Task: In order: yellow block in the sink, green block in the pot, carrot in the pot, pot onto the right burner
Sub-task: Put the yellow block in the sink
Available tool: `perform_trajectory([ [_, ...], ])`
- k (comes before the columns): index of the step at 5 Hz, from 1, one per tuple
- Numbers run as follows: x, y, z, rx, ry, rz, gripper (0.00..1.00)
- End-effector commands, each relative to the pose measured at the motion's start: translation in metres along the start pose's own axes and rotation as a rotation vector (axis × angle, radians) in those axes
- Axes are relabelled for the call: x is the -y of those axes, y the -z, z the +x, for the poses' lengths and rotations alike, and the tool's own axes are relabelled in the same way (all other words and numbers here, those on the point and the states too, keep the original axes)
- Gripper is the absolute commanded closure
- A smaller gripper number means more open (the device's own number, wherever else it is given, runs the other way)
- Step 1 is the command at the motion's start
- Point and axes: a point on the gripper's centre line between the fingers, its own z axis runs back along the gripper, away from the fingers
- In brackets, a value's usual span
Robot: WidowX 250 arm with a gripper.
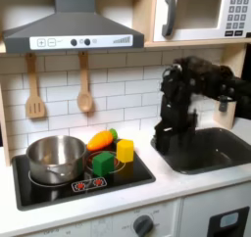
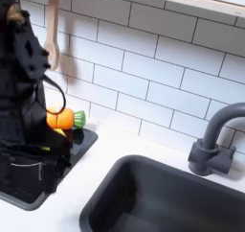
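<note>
In the first exterior view the gripper point(image 1: 163, 135) hangs low over the counter point(image 1: 186, 187) between the stove and the sink point(image 1: 201, 148), and whether its jaws are apart or together cannot be told. The yellow block point(image 1: 125, 150) sits on the stovetop's right part, just beside the green block point(image 1: 103, 163) and the carrot point(image 1: 101, 139), with the pot point(image 1: 56, 159) to their left. A sideways approach could shove the yellow block into its neighbours, or the jaws could close on two pieces together.
</note>
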Motion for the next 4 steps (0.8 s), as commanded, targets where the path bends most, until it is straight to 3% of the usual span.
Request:
perform_trajectory([
  [1,-0.018,0.010,0.044,0.001,-0.032,0.010,0.00],
  [4,-0.030,0.048,0.081,-0.049,-0.054,0.046,0.00],
])
